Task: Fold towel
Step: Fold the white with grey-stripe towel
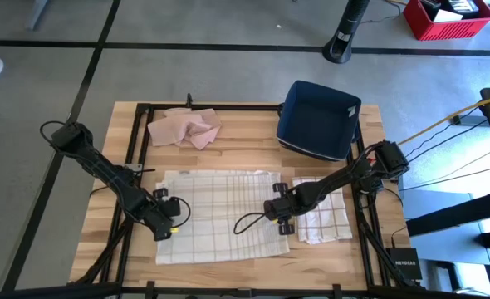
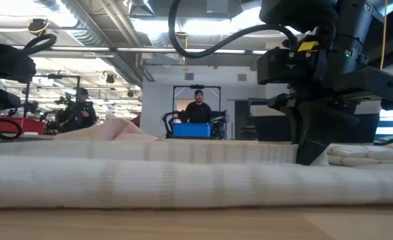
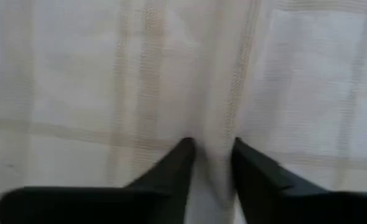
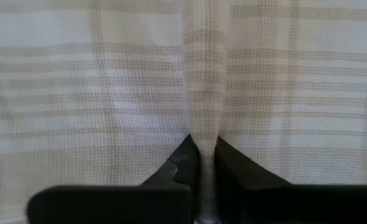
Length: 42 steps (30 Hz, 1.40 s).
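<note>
The checked towel [image 1: 220, 214] lies spread flat on the wooden table [image 1: 245, 137], toward its near edge, with an arm at each end. The left pincer [image 1: 167, 218] sits on the towel's left margin with a ridge of cloth between its fingers [image 3: 171, 180], the tips not fully together, so its hold looks loose. The right pincer [image 1: 279, 212] is at the towel's right edge, closed tightly on a narrow pinched pleat of the fabric. The likeliest trouble is an uneven lift: if the left side slips free while the right holds, the towel would be dragged askew and the fold would land crooked. Each pincer also grips only a small fold of cloth, which could pull out under the weight of the rest. Just beside the right pincer lies a smaller folded towel [image 1: 325, 218], close enough to be caught or pushed during a sweep. Farther back, a crumpled pink cloth [image 1: 184, 127] and a dark blue bin [image 1: 318, 119] sit near the far edge, where a fold carried over too far might brush them. A person [image 2: 198, 107] stands well beyond the table.
</note>
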{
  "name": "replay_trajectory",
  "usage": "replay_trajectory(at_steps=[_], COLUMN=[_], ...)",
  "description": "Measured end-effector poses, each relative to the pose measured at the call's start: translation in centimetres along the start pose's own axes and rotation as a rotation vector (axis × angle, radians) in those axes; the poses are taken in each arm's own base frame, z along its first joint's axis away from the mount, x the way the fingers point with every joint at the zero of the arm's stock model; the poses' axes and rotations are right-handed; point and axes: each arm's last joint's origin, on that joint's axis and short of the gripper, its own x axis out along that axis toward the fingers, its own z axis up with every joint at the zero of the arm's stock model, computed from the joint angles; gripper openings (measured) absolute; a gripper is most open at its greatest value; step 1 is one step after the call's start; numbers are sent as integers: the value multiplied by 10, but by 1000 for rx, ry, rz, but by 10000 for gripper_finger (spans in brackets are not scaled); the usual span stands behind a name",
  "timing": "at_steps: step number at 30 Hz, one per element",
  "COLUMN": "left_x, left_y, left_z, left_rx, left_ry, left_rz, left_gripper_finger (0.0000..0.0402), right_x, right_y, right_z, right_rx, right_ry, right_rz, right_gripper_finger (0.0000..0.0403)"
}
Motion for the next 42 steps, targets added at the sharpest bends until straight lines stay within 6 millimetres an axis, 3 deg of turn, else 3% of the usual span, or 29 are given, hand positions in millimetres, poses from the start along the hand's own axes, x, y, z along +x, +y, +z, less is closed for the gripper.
replay_trajectory(at_steps=[2, 4, 11, 20, 28, 35, 39, 42], left_x=[0, -1, -32, -86, -127, -142, -147, -148], left_y=[0, 0, 3, 9, 41, 67, 75, 75], left_z=[0, 0, 10, 35, 50, 52, 55, 57], left_rx=[4, 7, 42, 96, 71, -9, 20, 42], left_ry=[5, 6, -22, -132, -284, -359, -416, -500], left_rz=[-3, -7, 189, 410, 658, 756, 867, 945], left_gripper_finger=[42, 13, 5, 3, 8, 4, 3, 2], right_x=[0, 0, -20, -91, -149, -158, -159, -163], right_y=[0, 0, -4, -14, -42, -72, -90, -92], right_z=[0, 0, 0, 1, 5, 9, 9, 11], right_rx=[0, 1, 38, 59, 60, 70, 90, 95], right_ry=[0, 0, -55, -169, -251, -241, -218, -232], right_rz=[0, -1, -64, -181, -455, -615, -740, -854], right_gripper_finger=[15, 11, 8, 6, 9, 6, 7, 5])
